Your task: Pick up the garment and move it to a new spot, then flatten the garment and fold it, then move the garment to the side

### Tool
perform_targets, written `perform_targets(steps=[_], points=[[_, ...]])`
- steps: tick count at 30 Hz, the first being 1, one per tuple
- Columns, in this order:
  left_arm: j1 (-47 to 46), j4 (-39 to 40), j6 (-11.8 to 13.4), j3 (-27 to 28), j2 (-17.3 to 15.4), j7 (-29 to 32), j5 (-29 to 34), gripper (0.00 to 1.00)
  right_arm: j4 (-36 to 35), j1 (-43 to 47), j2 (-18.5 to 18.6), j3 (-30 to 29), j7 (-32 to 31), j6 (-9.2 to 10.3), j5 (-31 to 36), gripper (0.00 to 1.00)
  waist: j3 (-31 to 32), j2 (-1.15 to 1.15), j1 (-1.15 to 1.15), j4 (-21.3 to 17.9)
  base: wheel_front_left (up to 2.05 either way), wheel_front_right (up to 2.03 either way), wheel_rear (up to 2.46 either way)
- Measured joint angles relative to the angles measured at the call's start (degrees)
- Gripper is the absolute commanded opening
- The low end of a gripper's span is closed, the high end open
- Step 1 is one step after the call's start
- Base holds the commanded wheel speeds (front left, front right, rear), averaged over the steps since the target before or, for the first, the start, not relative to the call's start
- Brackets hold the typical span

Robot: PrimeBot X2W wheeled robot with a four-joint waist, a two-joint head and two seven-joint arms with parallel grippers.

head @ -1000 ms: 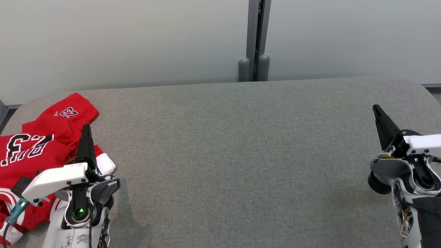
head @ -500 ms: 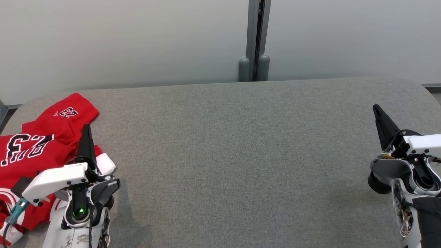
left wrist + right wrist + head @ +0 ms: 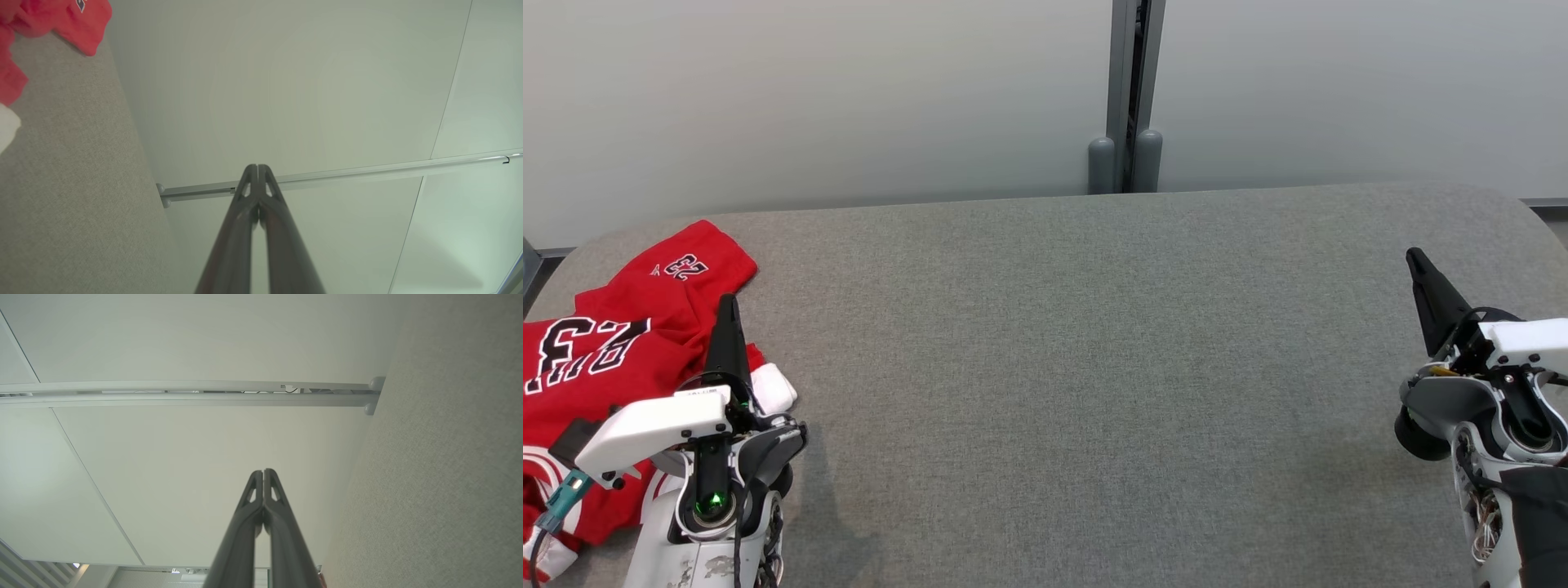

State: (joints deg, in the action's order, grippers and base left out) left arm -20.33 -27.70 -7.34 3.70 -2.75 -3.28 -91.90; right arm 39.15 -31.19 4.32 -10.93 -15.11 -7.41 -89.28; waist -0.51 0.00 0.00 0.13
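1. The red garment (image 3: 605, 343), printed with black-and-white numerals and trimmed in white, was seen lying crumpled at the left end of the grey fabric-covered table (image 3: 1094, 367), reaching to the near left corner.
2. The left gripper (image 3: 727, 304) was found over the garment's right-hand edge, with its dark fingers pointed away from the robot. Whether the cloth was touched could not be told from the head view.
3. In the left wrist view, that gripper's two fingers were seen pressed together at the tips with nothing caught between them. The garment was shown at the upper left corner, apart from the fingertips.
4. The right gripper (image 3: 1414, 260) was positioned at the far right of the table, well apart from the garment, its fingers tilted slightly leftward.
5. In the right wrist view, its jaws were likewise seen closed tip to tip, and nothing was held.
6. A small green light (image 3: 712, 500) was lit on the left wrist housing.
7. Behind the table, pale wall panels (image 3: 809, 98) were seen, divided by a grey vertical post (image 3: 1129, 90).
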Motion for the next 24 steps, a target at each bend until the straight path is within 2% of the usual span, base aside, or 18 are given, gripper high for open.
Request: perform_targets(steps=[2, 3, 11, 20, 24], points=[[0.0, 0.0, 0.0, 0.0, 0.0, 0.0, 0.0, 0.0, 0.0, 0.0, 0.0, 0.0, 0.0, 0.0, 0.0, 0.0, 0.0, 0.0, 0.0, 0.0, 0.0, 0.0, 0.0], [0.2, -0.2, 0.0, 0.0, 0.0, 0.0, 0.0, 1.0, 0.2, 0.2, -0.1, 0.1, 0.0, 0.0, 0.0, 1.0, 0.0, 0.0, 0.0, 0.0, 0.0, 0.0, 0.0], [4.9, -2.4, 0.3, -0.4, 0.9, -0.3, 0.0, 1.0, 1.5, 6.0, -1.6, 0.7, 0.6, 0.18, 0.0, 1.0, 0.0, 0.0, 0.0, 0.0, 0.0, 0.0, 0.0], [5.0, 0.5, 0.3, -1.2, 0.8, -1.6, 0.8, 1.0, -3.9, 7.5, -1.6, 3.4, 4.3, 0.18, 0.9, 1.0, -0.1, 0.0, 0.0, 0.2, 0.0, 0.0, 0.0], [5.4, 1.9, 0.3, -1.4, 0.4, -2.2, 3.5, 1.0, -6.1, 8.3, -1.6, 4.3, 5.8, 0.18, 1.6, 1.0, -0.1, 0.0, 0.0, 0.2, 0.0, 0.0, 0.0]])
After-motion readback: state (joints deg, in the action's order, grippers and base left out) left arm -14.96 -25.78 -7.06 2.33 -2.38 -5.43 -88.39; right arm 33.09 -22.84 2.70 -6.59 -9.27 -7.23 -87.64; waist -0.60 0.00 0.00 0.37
